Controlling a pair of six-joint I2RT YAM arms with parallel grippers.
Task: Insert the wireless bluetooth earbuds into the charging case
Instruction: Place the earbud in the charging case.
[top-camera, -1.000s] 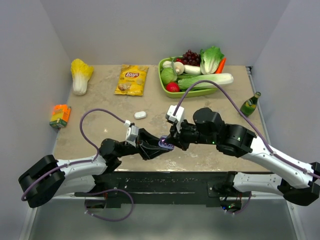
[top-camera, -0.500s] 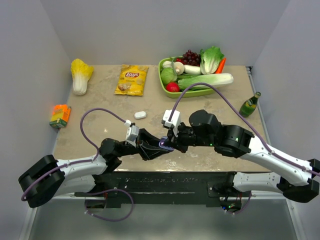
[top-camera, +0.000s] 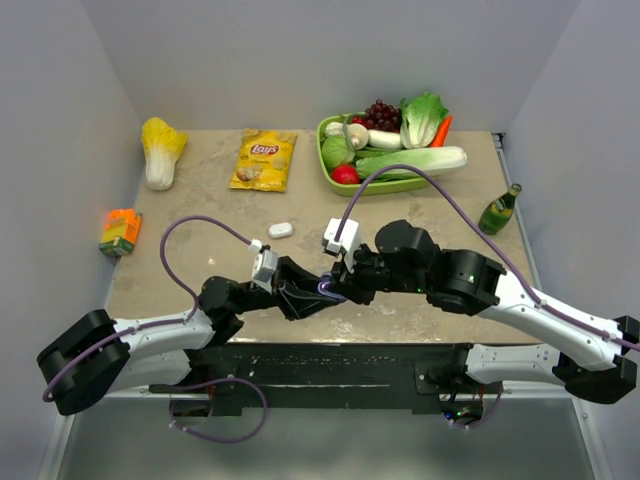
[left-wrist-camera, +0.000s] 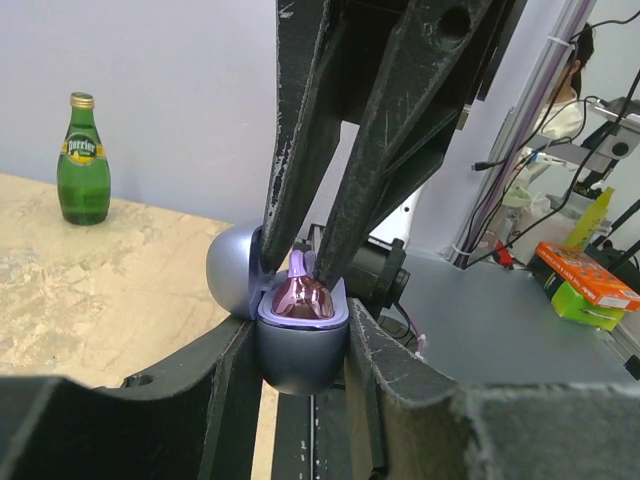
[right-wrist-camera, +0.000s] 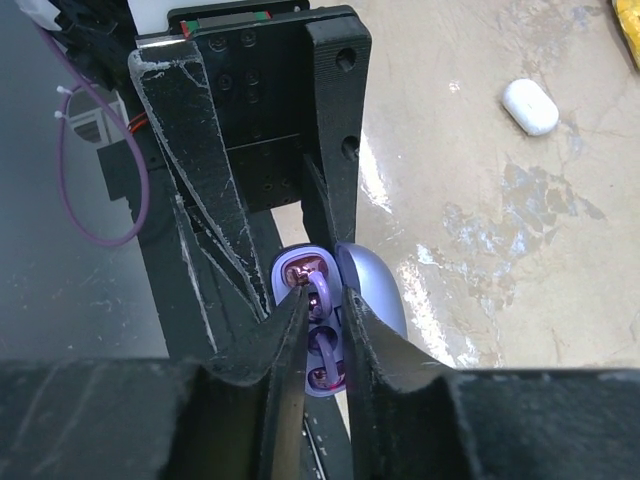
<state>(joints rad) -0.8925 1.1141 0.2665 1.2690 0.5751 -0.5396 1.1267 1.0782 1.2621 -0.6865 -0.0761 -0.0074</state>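
My left gripper (left-wrist-camera: 300, 345) is shut on a lilac charging case (left-wrist-camera: 298, 352) and holds it upright above the table's near edge, its lid (left-wrist-camera: 232, 272) swung open. A lilac earbud (left-wrist-camera: 303, 298) with a shiny pink face sits in the case. From above, two earbuds (right-wrist-camera: 312, 275) lie in the case's sockets. My right gripper (right-wrist-camera: 327, 295) hangs directly over the case, jaws a little apart on either side of the bud's stem, gripping nothing. In the top view both grippers (top-camera: 318, 292) (top-camera: 340, 287) meet at the case (top-camera: 330, 288).
A white closed case (top-camera: 281, 230) lies on the table behind the grippers. Further back are a Lays bag (top-camera: 263, 160), a green tray (top-camera: 324, 158) of vegetables, a cabbage (top-camera: 160, 150), an orange carton (top-camera: 120, 231) at left and a green bottle (top-camera: 500, 209) at right.
The right gripper has stayed over the case and its jaws have parted a little. The left gripper and the case have stayed still.
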